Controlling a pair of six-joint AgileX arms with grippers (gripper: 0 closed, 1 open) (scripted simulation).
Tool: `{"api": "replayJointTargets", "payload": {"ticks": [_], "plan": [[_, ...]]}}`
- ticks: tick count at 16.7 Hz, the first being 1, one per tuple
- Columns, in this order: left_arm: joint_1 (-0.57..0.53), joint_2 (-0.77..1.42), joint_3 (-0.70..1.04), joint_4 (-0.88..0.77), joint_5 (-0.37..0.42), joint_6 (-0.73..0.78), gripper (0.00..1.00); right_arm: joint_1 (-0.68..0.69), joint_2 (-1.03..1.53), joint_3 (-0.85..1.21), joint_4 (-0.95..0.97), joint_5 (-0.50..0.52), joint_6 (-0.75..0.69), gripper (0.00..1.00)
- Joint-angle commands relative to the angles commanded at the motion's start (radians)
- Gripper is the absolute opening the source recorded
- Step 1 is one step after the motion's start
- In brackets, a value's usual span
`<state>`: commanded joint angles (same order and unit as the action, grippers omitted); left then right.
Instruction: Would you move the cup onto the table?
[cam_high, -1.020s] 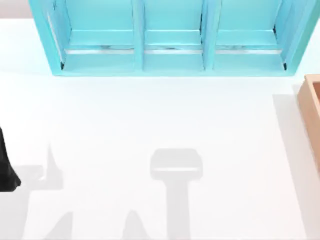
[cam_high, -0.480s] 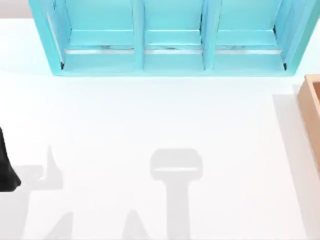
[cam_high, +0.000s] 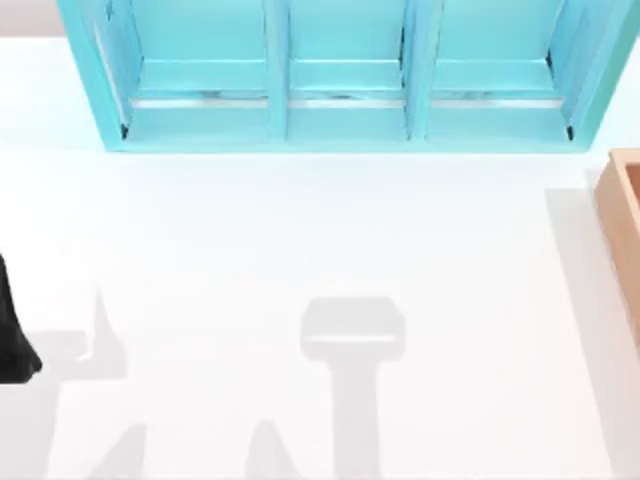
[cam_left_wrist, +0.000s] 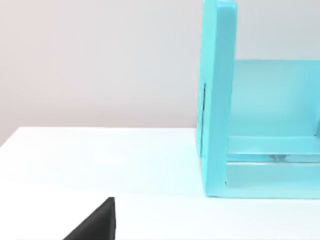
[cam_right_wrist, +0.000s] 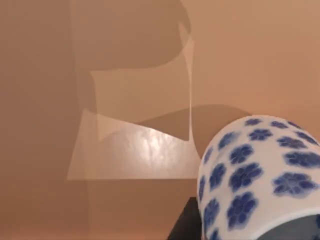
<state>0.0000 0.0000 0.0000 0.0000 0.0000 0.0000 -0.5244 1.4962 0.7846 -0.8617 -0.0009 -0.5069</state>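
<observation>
Sitting inside tan wooden box (cam_right_wrist: 100, 75), cup (cam_right_wrist: 255, 175); turquoise shelf (cam_high: 340, 80) on table (cam_high: 300, 230); gripper state unclear

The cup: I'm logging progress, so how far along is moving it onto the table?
Nothing looks finished. The right wrist view has the blue-flowered cup close against tan wooden box surfaces, so it seems to be inside. The left arm sits at the table's left edge. Lifting the cup out and setting it down remain.

Bright even light, soft grey shadows on table (cam_high: 300, 230), slight blur
</observation>
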Motion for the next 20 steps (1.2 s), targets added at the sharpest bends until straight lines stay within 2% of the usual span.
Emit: {"api": "replayJointTargets", "payload": {"ticks": [9,20], "plan": [[0.000,0.000,0.000,0.000,0.000,0.000,1.00,0.015,-0.004,0.012,-0.015,0.000,0.014,0.00],[0.000,0.000,0.000,0.000,0.000,0.000,1.00,0.339,-0.148,0.177,-0.362,-0.001,0.345,0.00]]}}
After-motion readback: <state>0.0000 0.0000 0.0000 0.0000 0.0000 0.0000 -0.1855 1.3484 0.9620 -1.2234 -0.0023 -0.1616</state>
